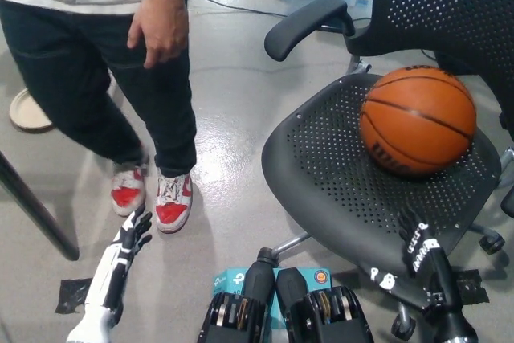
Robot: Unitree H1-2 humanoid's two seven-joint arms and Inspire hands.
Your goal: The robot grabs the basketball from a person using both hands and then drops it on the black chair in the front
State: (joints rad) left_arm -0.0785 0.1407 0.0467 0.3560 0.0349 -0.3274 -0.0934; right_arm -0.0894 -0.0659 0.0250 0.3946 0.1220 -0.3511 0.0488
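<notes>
Black chair (337,190) holding basketball (418,120), hands apart

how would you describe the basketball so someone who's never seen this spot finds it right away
Find the black mesh office chair filling the right side of the head view. On its perforated seat, toward the backrest, rests the basketball. It is the only round, orange thing there, ribbed with black seams, and neither robot hand touches it.
</notes>
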